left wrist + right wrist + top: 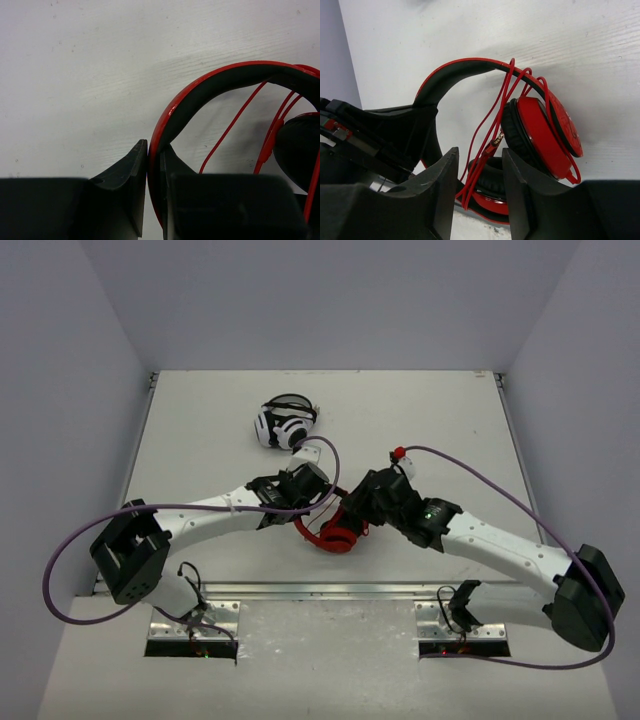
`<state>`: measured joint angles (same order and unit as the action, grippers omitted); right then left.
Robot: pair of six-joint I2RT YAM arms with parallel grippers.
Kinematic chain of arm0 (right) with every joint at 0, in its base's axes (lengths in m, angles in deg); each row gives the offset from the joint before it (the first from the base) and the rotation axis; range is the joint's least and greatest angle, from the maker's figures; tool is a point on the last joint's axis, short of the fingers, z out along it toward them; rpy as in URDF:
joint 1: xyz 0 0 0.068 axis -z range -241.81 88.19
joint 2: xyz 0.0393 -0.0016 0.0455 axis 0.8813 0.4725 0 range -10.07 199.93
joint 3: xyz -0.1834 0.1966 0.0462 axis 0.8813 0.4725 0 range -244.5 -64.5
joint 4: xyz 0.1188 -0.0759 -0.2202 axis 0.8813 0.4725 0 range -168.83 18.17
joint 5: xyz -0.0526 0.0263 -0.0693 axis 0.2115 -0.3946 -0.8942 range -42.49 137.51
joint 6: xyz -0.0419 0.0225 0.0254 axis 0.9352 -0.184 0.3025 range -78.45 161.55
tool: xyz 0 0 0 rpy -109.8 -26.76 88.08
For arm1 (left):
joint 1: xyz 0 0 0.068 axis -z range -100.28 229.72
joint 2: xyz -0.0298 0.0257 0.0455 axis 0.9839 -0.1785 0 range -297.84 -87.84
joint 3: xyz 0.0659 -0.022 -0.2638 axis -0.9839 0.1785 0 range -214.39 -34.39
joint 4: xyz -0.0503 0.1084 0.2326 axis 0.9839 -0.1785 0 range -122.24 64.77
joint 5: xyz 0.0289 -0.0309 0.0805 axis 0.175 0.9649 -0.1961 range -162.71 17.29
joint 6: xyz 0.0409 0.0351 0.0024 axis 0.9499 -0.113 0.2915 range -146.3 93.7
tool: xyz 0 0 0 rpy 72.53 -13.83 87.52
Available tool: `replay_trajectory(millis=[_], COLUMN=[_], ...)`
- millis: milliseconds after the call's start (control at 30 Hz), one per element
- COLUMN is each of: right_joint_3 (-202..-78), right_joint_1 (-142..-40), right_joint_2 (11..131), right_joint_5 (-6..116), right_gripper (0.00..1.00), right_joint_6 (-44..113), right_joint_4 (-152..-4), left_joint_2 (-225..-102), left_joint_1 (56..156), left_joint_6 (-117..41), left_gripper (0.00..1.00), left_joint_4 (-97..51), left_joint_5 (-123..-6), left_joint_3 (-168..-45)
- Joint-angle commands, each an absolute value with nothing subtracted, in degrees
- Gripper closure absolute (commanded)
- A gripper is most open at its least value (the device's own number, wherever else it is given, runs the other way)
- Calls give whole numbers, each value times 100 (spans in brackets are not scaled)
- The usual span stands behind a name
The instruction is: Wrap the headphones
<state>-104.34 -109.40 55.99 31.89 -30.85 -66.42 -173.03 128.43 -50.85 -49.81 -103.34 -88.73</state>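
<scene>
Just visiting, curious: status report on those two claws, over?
Left gripper shut on the headphones, at the headband. Right gripper open, cable strands between its fingers. Cable draped over headband, loose. White-and-black headphones apart, farther back.

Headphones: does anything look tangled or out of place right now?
The cable on the headphones is untidy. Loose strands drape over the headband and hang between the open right fingers, and the plug dangles free. The left fingers pinch the headband. No damage shows.
</scene>
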Motion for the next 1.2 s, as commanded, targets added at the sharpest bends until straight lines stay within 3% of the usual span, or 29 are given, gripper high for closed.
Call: replay_trajectory(millis=[0, 100, 267, 533, 1033, 1167], right_joint_3=[-10440, -10458, -10493, -10388, -10308, -10563], right_joint_1=[-11050, -11041, -11050, -11050, -11041, -10586], right_joint_2=[5681, 5760, 5848, 5682, 5013, 5048], right_joint_5=[2783, 2720, 2650, 2571, 2360, 2682], right_gripper=[60, 61, 71, 99, 99, 99], right_joint_6=[-3351, -3386, -3395, -3492, -3668, -3413], right_joint_4=[-6951, -6925, -6916, -7117, -7154, -6828], left_joint_2=[-17152, -17134, -17108, -16985, -16809, -16721], left_joint_1=[12797, 12797, 12797, 12797, 12797, 12797], left_joint_6=[-5275, -5275, -5257, -5205, -5292, -5301], left_gripper=[100, 100, 100, 100, 100, 100], left_joint_4=[-4484, -4440, -4404, -4299, -3860, -3719], left_joint_5=[-10259, -10232, -10215, -10215, -10645, -10628], left_joint_3=[-8958, -8923, -8897, -8783, -8282, -8159])
